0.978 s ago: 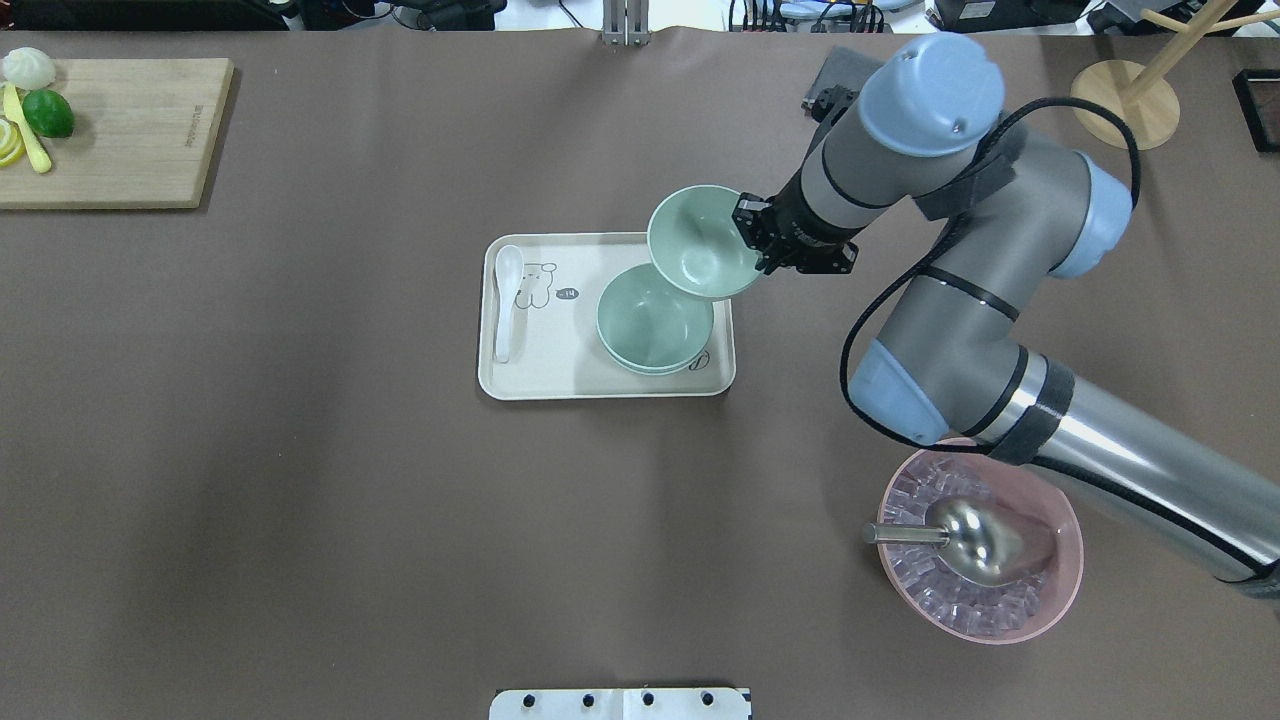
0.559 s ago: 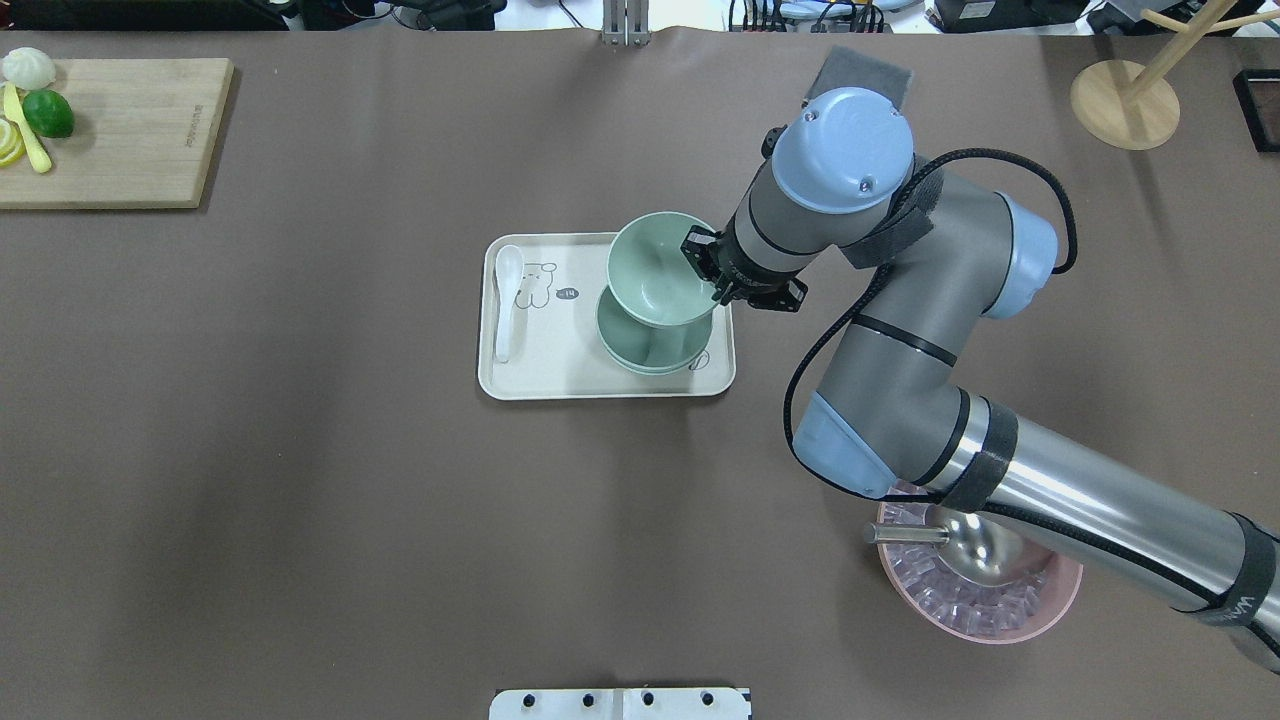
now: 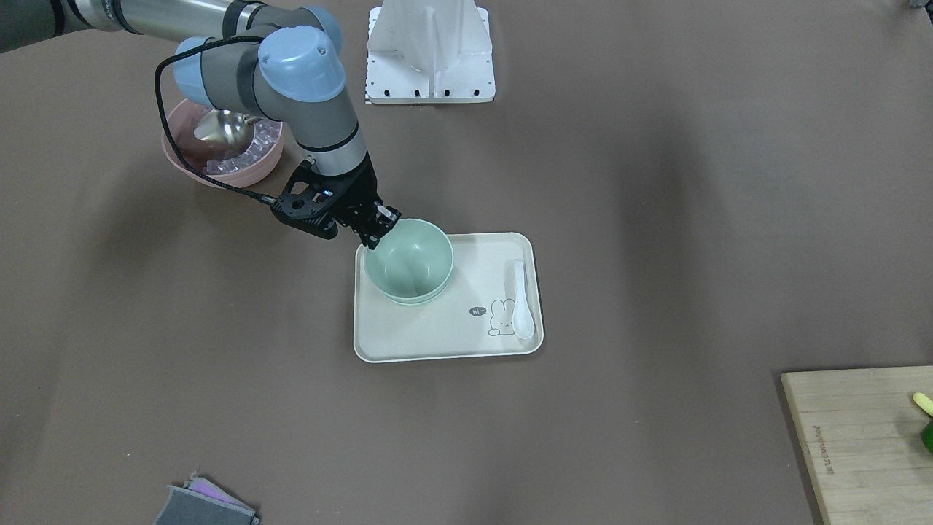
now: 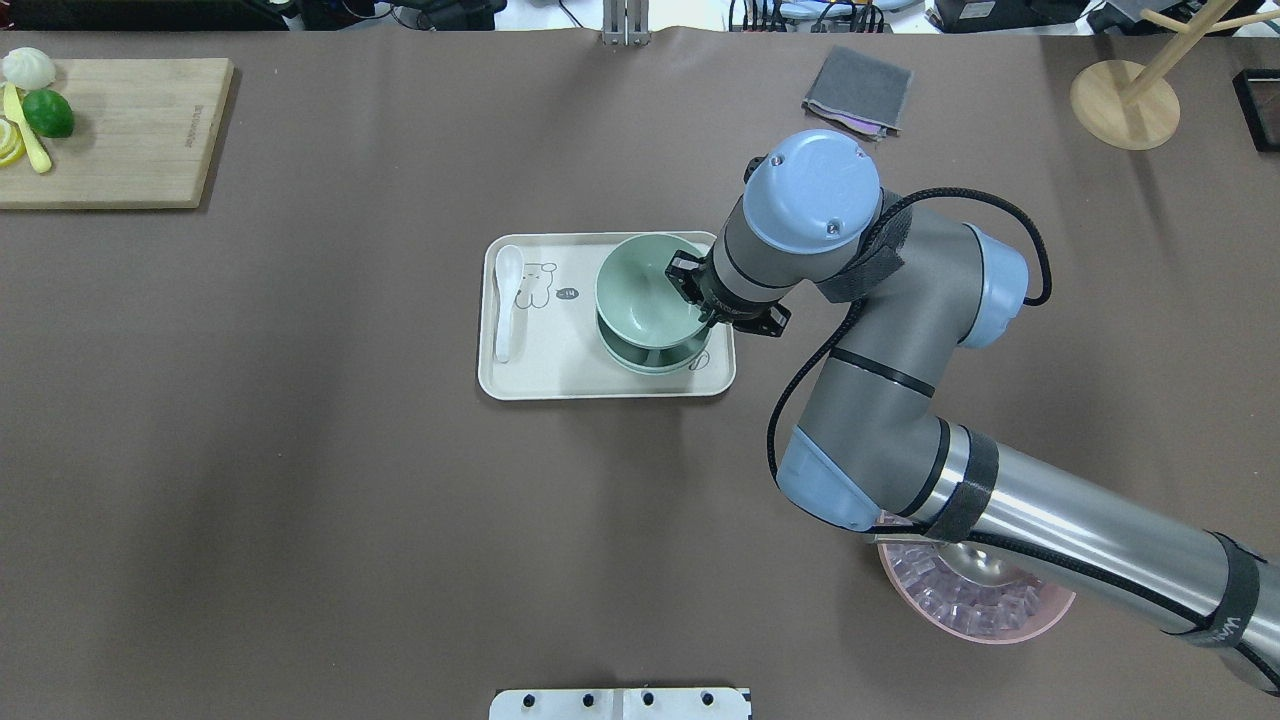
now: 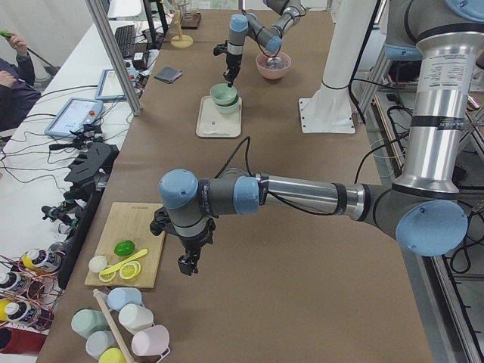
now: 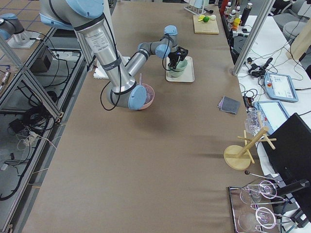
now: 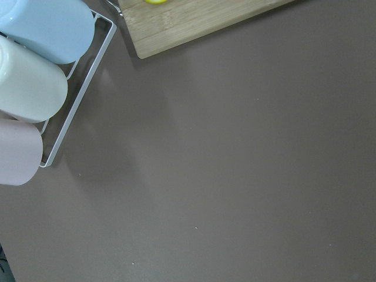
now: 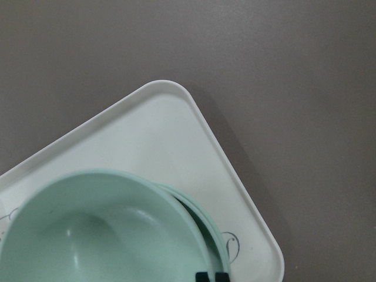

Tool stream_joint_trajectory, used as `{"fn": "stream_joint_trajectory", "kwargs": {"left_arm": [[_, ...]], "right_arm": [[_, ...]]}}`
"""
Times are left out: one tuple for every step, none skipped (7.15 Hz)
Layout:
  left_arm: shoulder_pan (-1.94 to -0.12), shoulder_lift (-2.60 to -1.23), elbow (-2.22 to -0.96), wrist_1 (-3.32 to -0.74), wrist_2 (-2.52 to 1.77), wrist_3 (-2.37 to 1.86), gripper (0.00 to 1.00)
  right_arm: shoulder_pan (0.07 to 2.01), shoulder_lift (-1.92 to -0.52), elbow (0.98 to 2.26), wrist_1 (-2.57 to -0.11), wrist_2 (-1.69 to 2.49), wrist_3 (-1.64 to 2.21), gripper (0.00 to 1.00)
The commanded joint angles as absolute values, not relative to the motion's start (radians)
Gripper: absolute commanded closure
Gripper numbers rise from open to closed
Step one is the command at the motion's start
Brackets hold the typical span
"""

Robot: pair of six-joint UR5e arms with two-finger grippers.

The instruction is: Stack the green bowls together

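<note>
My right gripper (image 4: 693, 295) is shut on the rim of one pale green bowl (image 4: 645, 290) and holds it upright right over a stack of two more green bowls (image 4: 655, 358) on the cream tray (image 4: 560, 375). From the front the held bowl (image 3: 408, 257) sits low over the stack's rim (image 3: 412, 300); I cannot tell if they touch. The right wrist view shows the held bowl (image 8: 100, 235) over the lower rim (image 8: 218, 241). My left gripper (image 5: 185, 265) hangs over the table by the cutting board; I cannot tell if it is open or shut.
A white spoon (image 4: 507, 300) lies on the tray's left side. A pink bowl of ice with a metal scoop (image 3: 222, 149) stands under my right arm. A cutting board with fruit (image 4: 110, 130), a grey cloth (image 4: 858, 90) and a wooden stand (image 4: 1125, 100) are at the far edge.
My right arm has carried the green bowl left and down, from beside the tray's far right corner to right over the stacked bowls.
</note>
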State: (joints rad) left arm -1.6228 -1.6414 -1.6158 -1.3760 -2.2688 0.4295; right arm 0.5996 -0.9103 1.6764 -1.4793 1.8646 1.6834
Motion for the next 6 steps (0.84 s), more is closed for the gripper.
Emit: {"fn": "stream_joint_trajectory", "kwargs": {"left_arm": [[-1.623,-1.641,-1.615,-1.376,-2.269,0.43,0.02],[-1.623,-1.641,-1.615,-1.376,-2.269,0.43,0.02],[-1.623,-1.641,-1.615,-1.377,-2.269,0.43,0.02],[-1.621,-1.637,-1.615,-1.378,-2.272,0.43,0.02],[-1.621,-1.634,-1.617,-1.378,-2.273,0.43,0.02],[-1.621,-1.634,-1.617,-1.379,-2.275,0.43,0.02]], "right_arm": [[0.594,-0.908,1.671,-1.479,1.862,1.689,1.0],[0.591,-0.91,1.666,-1.479,1.858,1.689,1.0],[0.58,-0.91,1.664,-1.479,1.839,1.689,1.0],[0.577,-0.911,1.664,-1.479,1.836,1.689,1.0],[0.571,-0.913,1.664,-1.479,1.835,1.689,1.0],[0.566,-0.913,1.664,-1.479,1.826,1.689,1.0]]}}
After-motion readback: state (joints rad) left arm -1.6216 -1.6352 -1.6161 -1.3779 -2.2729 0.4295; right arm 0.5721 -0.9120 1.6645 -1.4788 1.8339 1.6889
